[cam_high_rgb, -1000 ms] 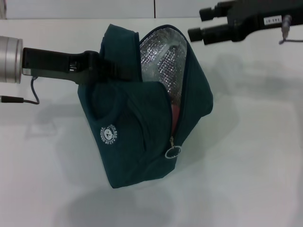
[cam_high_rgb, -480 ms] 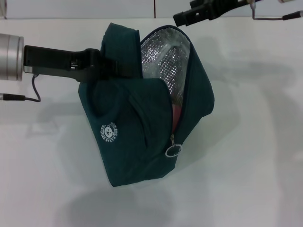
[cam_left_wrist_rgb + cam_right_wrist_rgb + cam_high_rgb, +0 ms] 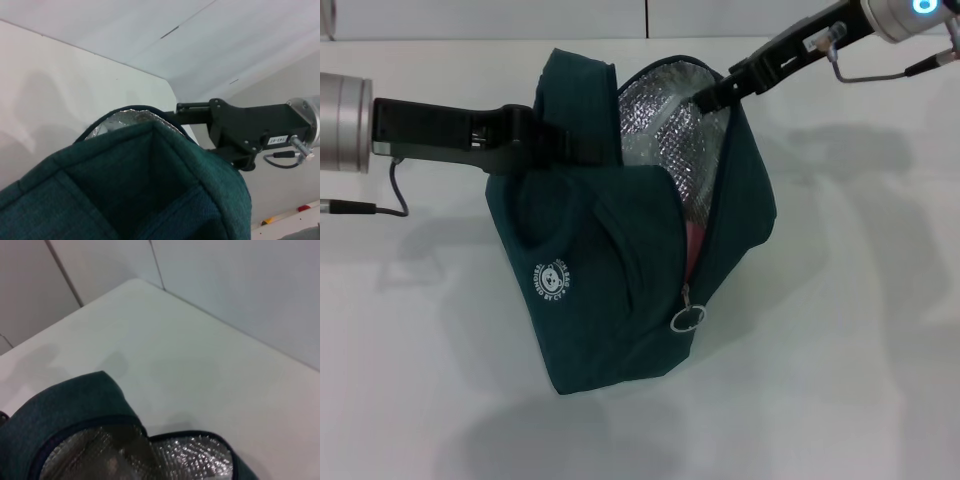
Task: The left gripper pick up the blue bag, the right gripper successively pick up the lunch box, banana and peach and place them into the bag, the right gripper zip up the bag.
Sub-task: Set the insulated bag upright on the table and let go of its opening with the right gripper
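- Teal-blue bag [image 3: 620,270] gripped by left gripper [image 3: 555,145], jaws clamped on fabric, mouth held open.
- Right gripper [image 3: 715,95] at foil rim; jaws open.

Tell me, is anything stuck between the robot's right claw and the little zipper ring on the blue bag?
Nothing visible blocks it. The right gripper is up at the top rim of the blue bag, by the silver lining. The zipper ring hangs lower down the open seam. The left gripper holds the bag on the other side.
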